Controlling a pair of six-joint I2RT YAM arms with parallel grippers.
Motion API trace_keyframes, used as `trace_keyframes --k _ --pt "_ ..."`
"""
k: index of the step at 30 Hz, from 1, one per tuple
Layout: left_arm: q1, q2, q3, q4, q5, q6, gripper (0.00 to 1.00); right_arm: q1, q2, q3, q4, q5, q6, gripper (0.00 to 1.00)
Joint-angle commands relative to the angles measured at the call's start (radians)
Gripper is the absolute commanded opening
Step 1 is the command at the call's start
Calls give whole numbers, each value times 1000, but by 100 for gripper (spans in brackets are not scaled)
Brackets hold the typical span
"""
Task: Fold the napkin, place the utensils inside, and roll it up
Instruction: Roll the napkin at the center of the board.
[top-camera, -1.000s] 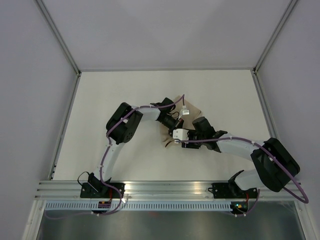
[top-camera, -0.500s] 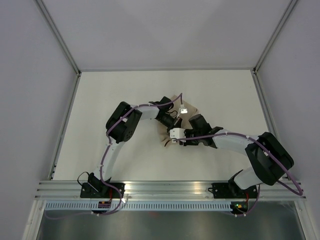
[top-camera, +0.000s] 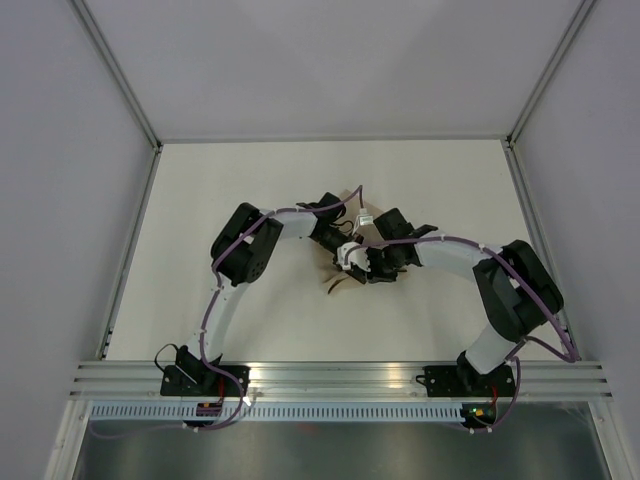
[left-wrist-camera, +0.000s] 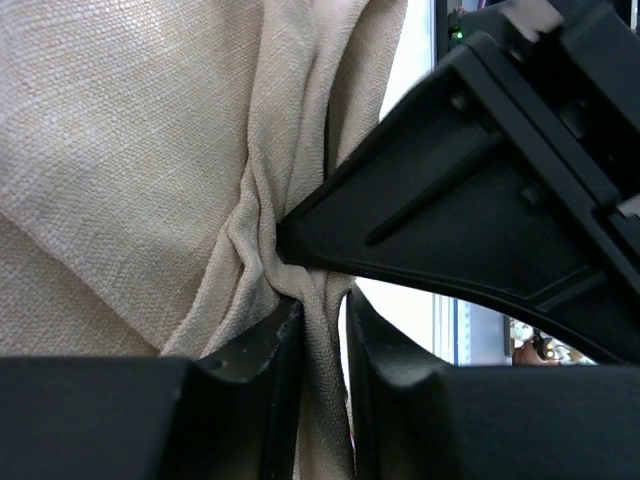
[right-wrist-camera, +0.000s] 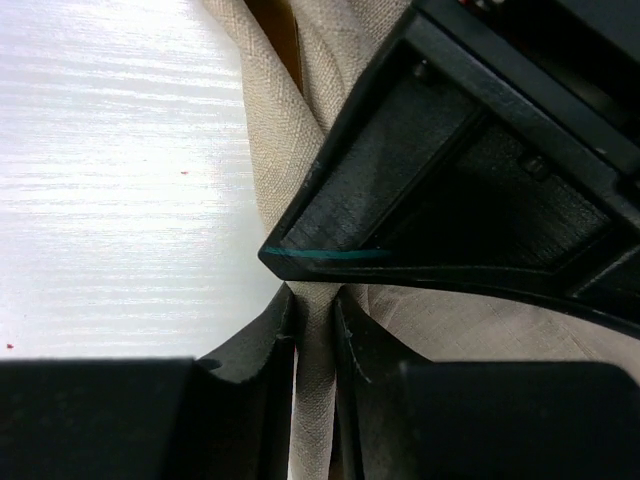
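Now that the right gripper (right-wrist-camera: 313, 305) has swung in against the left gripper (left-wrist-camera: 322, 310), both pinch napkin (left-wrist-camera: 120, 150) folds narrowly.

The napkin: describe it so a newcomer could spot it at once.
On the white table, look mid-table where the left gripper and right gripper meet. The napkin is the bunched cloth running between their jaws. It is the only beige, woven thing among black parts.

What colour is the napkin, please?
The napkin is plain beige, unpatterned; left wrist view shows it best.
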Motion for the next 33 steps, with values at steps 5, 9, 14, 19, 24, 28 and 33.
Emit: trace_keyframes --k 5,9,14,19,24,28,33 --pt "7 -95 -68 124 -118 -56 36 -86 171 61 -345 -155 -88 11" --pt "14 -170 -104 194 -223 -117 37 -110 226 114 -412 -182 -120 11" --pt "47 -264 -185 352 -321 -207 39 -127 281 170 -513 -211 -169 9" --pt "77 -403 -271 476 -464 -278 38 -150 352 239 -607 -225 -198 8" --pt "81 -578 -444 680 -678 -303 36 -167 432 324 -707 -248 -226 8" --pt "53 -753 -652 857 -838 -277 36 -181 489 373 -757 -259 -236 8" --pt "-93 -914 -815 976 -1049 -114 39 -202 551 433 -802 -271 -238 8"
